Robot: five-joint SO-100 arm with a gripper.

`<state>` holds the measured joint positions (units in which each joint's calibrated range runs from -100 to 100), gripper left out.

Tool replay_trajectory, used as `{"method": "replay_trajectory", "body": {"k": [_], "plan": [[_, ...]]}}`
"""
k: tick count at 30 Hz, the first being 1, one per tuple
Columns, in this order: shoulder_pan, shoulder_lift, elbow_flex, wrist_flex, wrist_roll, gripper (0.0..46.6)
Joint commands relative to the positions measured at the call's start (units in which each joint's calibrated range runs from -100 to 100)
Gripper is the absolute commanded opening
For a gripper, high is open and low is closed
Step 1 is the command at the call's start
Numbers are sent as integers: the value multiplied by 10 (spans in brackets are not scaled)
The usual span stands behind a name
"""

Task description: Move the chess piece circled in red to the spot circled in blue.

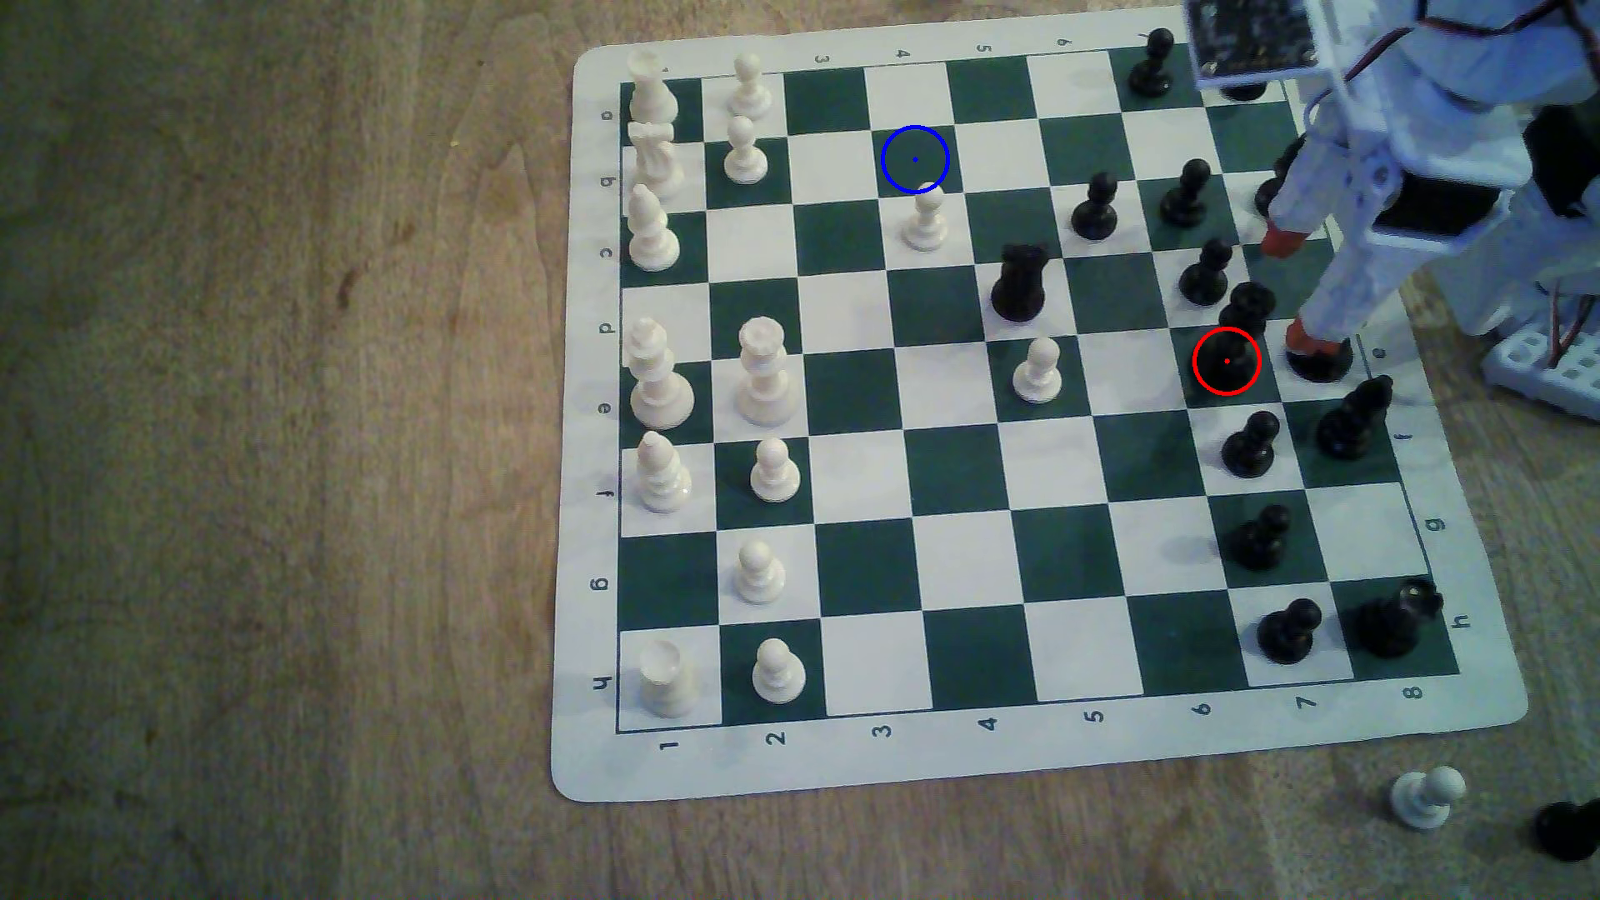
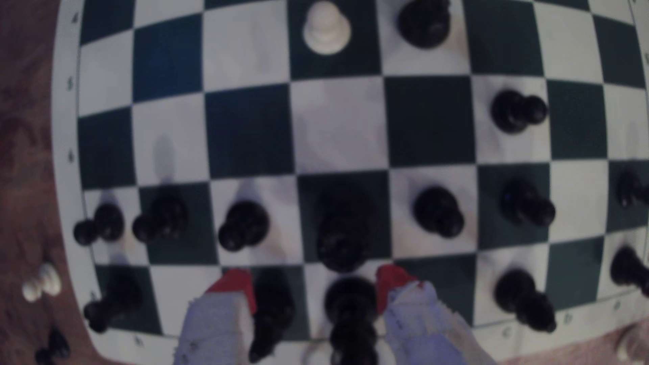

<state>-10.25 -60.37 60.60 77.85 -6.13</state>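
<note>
white pawn (image 1: 925, 218) crowds the spot (image 1: 915, 159), seemingly touching it.

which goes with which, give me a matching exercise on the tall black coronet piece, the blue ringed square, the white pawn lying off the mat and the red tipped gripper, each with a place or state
Things
1. tall black chess piece with coronet head
2. blue-ringed dark green spot
3. small white pawn
4. red-tipped white gripper

Place or state
A. on the wooden table, off the chess mat
B. open, over the black side
C. on the red-ringed green square
D. bare, no piece on it

Pairs: 1-C, 2-D, 3-A, 4-B
</note>
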Motion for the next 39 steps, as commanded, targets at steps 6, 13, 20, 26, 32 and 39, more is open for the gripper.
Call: {"method": "replay_trajectory", "body": {"k": [6,13,20,26,32,39], "plan": [[7,48,14,-58,0,126],[11,64,24,-75,1,110],[9,69,34,-77,0,121],[7,77,50,-100,-2,115],[7,83,53,-119,-5,93],[5,104,54,-127,-4,19]]}}
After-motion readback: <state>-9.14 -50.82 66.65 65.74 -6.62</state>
